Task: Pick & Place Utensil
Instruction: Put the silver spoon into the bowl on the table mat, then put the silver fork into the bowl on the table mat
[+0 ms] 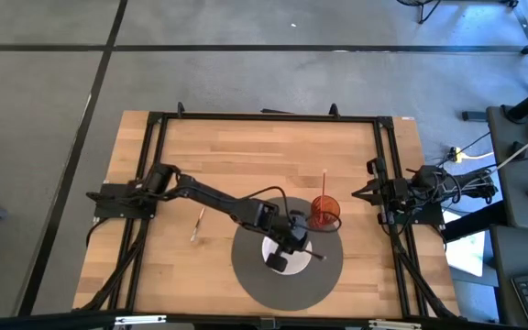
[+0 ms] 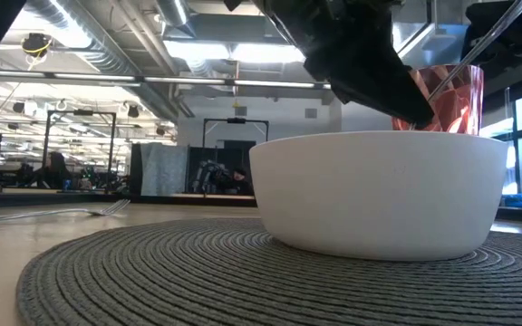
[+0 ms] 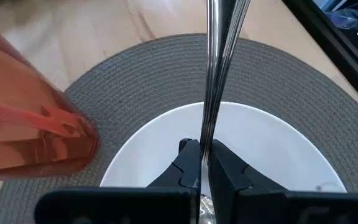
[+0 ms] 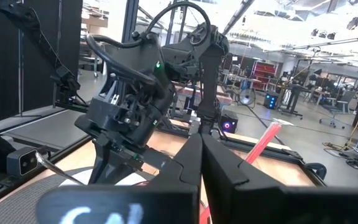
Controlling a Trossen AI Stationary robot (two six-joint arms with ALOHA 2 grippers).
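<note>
My left gripper (image 1: 289,246) hangs over the white bowl (image 1: 280,258), which stands on a round grey placemat (image 1: 246,275). It is shut on a silver utensil (image 3: 213,74); what kind of utensil cannot be told. The bowl (image 3: 272,155) lies under the fingers in the left wrist view, and the gripper (image 2: 361,54) is just above its rim (image 2: 379,138) in the low view. A red cup (image 1: 325,212) with a stick in it stands right of the bowl. A fork (image 1: 197,223) lies flat on the wood to the left. My right gripper (image 4: 201,138) waits shut at the table's right edge. My left gripper pinches the silver utensil's thin shaft (image 3: 206,134) between its two fingers (image 3: 188,155). The shaft runs on forward past the fingertips, more across the fingers than along them. The utensil's lower end is down inside the bowl. Its end behind the fingertips is hidden by the gripper.
The red cup (image 3: 23,130) stands close beside the gripper, touching the placemat's far right part. The black table frame (image 1: 264,116) runs along the far edge and both sides. Bare wood (image 1: 246,156) lies far of the mat.
</note>
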